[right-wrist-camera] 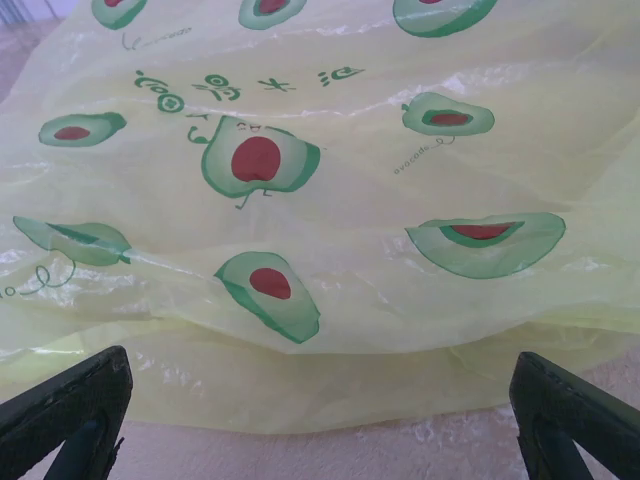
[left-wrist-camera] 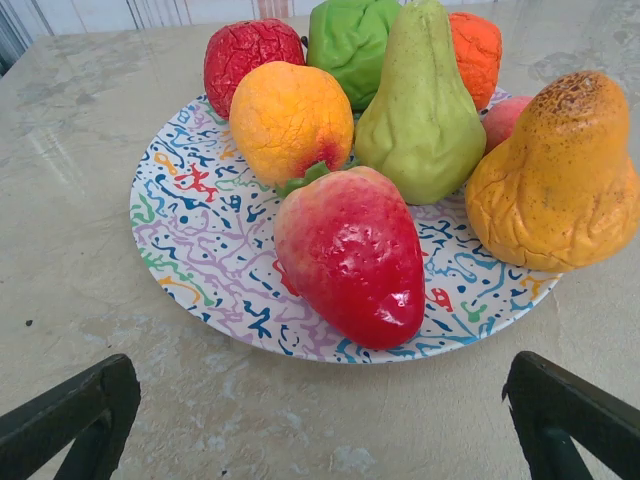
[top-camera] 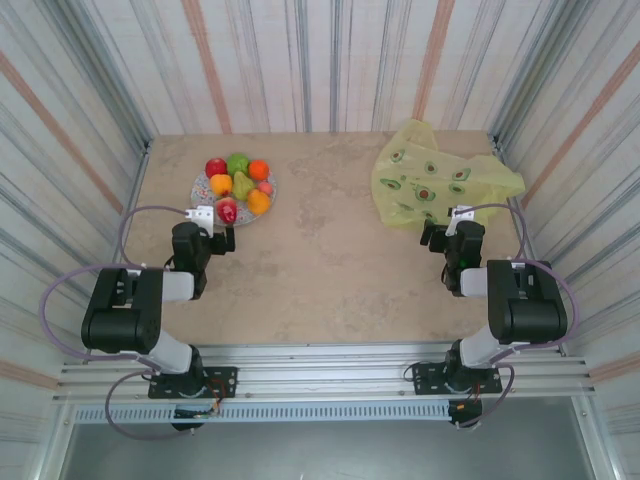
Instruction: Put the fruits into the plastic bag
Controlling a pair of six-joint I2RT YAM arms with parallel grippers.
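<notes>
Left claw [left-wrist-camera: 318, 415] gapes empty before the fruits [left-wrist-camera: 352, 255], right claw [right-wrist-camera: 318, 410] likewise before the plastic bag [right-wrist-camera: 330, 120].

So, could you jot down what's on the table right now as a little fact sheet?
Fruits: glossy toys piled on a speckled plate, far left of the table
Plastic bag: yellow, avocado print, crumpled, far right
Left pincer: open, empty, facing the plate
Right pincer: open, empty, at the bag's near edge
Progress: every fruit seen is on the plate

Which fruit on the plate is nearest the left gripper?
The glossy red strawberry, at the plate's near rim facing the left gripper; every other fruit sits behind it.
</notes>
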